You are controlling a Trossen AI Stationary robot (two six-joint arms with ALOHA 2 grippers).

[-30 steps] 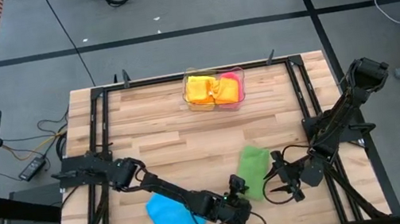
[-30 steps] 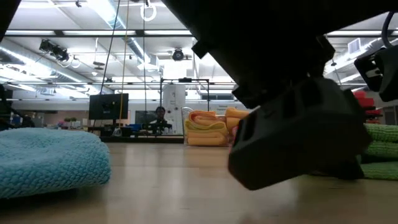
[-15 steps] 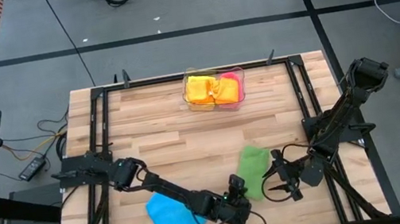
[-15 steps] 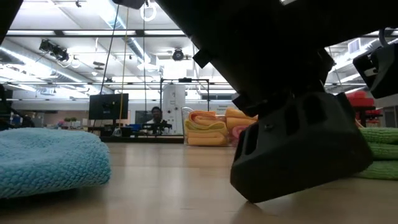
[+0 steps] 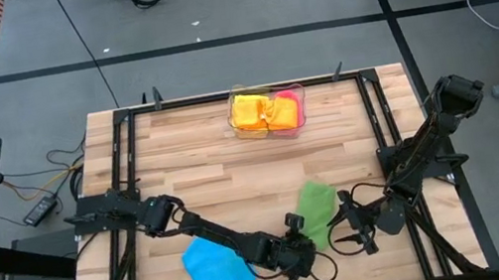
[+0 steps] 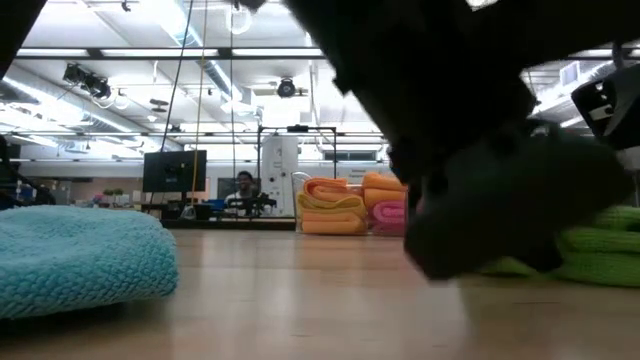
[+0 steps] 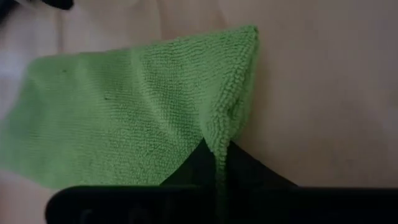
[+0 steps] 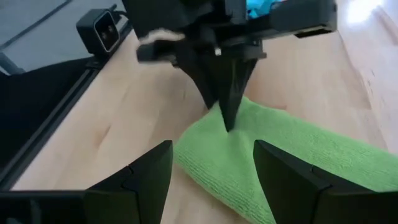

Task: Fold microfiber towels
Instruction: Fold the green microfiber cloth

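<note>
A green towel (image 5: 316, 210) lies on the wooden table near its front edge, right of the middle. My left gripper (image 5: 302, 239) is shut on the towel's near left end; it also shows in the right wrist view (image 8: 229, 124) and as a dark blur in the low view (image 6: 500, 200). My right gripper (image 5: 348, 229) stands open just right of the towel, its fingers (image 8: 149, 180) apart above the towel's end and touching nothing. A blue towel (image 5: 215, 271) lies folded at the near left. My left gripper pinches the green towel's hemmed edge (image 7: 219, 140) between its two fingers, close to the towel's near corner (image 8: 217, 134). The fingers slant down from the table's left. How many layers they hold cannot be told. The rest of the towel lies on the table.
A clear tray (image 5: 271, 128) at the table's far middle holds folded orange, yellow and pink towels (image 6: 345, 205). Black frame rails (image 5: 382, 139) run along the table's sides. Bare wood lies between the tray and the green towel.
My left gripper has stayed at the green towel's near end, rolled a little and shut on its edge. In the low view more of the towel now shows beside the gripper than before. My right gripper has kept still and open.
</note>
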